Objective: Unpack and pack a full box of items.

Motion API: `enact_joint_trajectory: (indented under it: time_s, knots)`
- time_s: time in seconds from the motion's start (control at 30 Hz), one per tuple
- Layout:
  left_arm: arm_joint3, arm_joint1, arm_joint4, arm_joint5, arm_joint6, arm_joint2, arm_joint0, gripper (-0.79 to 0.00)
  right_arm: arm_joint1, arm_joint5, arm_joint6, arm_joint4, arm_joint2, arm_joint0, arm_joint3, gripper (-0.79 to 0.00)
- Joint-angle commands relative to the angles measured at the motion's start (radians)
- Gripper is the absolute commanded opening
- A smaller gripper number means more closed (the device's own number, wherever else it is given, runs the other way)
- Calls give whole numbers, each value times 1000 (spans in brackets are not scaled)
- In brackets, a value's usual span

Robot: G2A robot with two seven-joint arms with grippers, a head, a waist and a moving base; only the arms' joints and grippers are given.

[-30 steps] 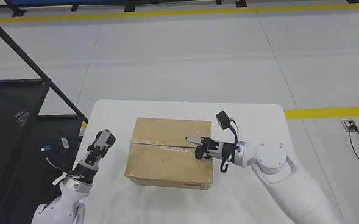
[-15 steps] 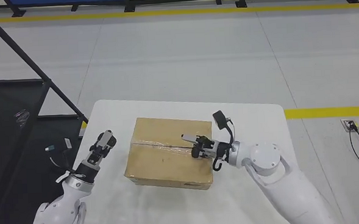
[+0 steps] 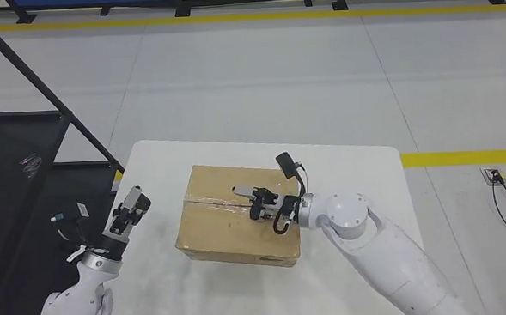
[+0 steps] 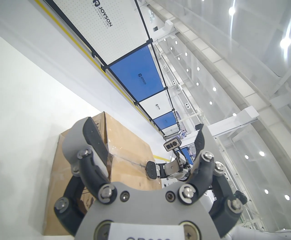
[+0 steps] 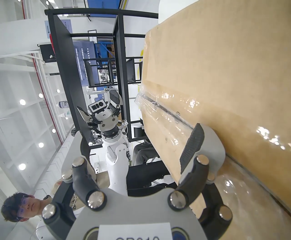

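So the cardboard box (image 3: 239, 217) sits pretty much in the middle of the white tabletop (image 3: 357, 178), closer to the far edge than the near one. It's fully shut, flaps down, with a strip of clear tape (image 5: 163, 109) running left to right along the top seam. The tape looks wrinkly and shiny in the right wrist view.

The right claw (image 3: 248, 201) is over the top of the box, about mid-lid and right at that taped seam, with the arm coming in from the right side. It's spread wide open with nothing between the fingers. From its own wrist view, one finger (image 5: 193, 145) lies right down against the lid next to the tape and the other one sticks out into open air. I honestly can't tell if the low finger is pressing on the cardboard or just skimming it.

The left claw (image 3: 135, 198) is off to the left of the box, well apart from it, up over the left edge of the tabletop. It's wide open too and holding nothing. It points up and toward the far side, past the box's left end.

Other stuff: a black metal rack (image 3: 28, 135) stands to the left of the tabletop, and a yellow line (image 3: 459, 157) is painted on the floor off to the right.
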Motion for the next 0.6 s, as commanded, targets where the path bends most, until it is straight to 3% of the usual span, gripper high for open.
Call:
enact_joint_trajectory:
  time_s: [0.0, 0.57]
  knots:
    - [3, 1, -9, -3, 0, -10, 6, 0, -13, 0, -15, 2, -25, 21, 18, 0]
    - [33, 12, -80, -34, -20, -70, 37, 0, -134, -16, -101, 68, -178, 166, 178, 0]
